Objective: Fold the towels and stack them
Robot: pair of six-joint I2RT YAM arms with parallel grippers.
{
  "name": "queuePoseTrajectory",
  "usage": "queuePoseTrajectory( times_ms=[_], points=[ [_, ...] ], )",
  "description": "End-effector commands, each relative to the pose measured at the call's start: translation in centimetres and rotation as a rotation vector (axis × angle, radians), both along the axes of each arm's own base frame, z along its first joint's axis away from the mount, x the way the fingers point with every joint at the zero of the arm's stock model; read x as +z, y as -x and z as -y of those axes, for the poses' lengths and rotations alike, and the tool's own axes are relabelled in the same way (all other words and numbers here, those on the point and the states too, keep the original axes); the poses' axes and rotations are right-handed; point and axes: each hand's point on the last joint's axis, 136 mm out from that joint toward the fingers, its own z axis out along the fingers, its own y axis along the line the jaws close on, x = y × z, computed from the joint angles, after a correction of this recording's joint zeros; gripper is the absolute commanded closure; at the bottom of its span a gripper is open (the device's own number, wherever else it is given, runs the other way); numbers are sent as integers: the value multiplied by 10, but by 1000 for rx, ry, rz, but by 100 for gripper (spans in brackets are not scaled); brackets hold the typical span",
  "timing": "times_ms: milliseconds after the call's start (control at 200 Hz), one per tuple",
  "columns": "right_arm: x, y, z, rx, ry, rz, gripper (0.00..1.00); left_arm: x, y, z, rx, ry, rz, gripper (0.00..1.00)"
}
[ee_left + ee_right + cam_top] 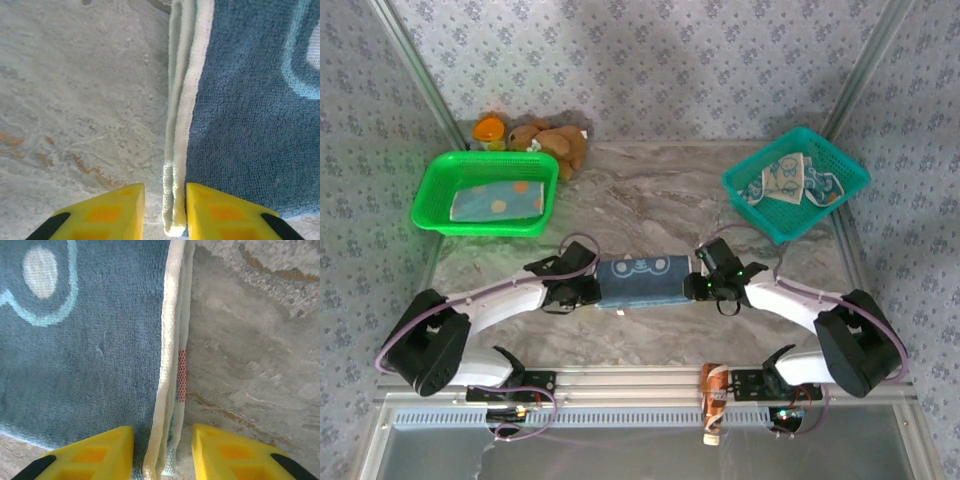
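A blue-grey towel (642, 281) lies folded flat at the table's middle, with a pale printed motif on top and cream hems. My left gripper (592, 291) is at its left end and my right gripper (701, 285) at its right end. In the left wrist view the yellow jaws of the left gripper (165, 202) stand narrowly open astride the layered cream hem (181, 125), with a gap on the left side. In the right wrist view the right gripper (162, 442) is open astride the other hem (170, 365), which touches neither jaw. A dotted towel (496, 201) lies in the green basket. A pale towel with blue motifs (786, 181) lies in the teal basket.
The green basket (428, 196) stands at the back left and the teal basket (842, 166) at the back right. A brown plush toy (556, 144) and an orange item (490, 129) sit behind the green basket. A small brown object (713, 400) lies on the near rail.
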Motion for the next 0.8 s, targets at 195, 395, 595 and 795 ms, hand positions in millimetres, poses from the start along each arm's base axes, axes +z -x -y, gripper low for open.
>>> queuePoseTrajectory(
  times_ms=[195, 395, 595, 795],
  points=[
    [8, -4, -13, 24, -34, -6, 81, 10, -5, 17, 11, 97, 3, 92],
    [18, -8, -11, 29, -18, 12, 100, 20, -7, 24, 11, 124, 12, 100],
    [32, -8, -1, 21, 4, 22, 100, 41, -11, 31, 20, 167, 46, 100],
    [41, -11, 14, 7, 19, 33, 100, 55, -13, 36, 31, 211, 67, 100]
  ],
)
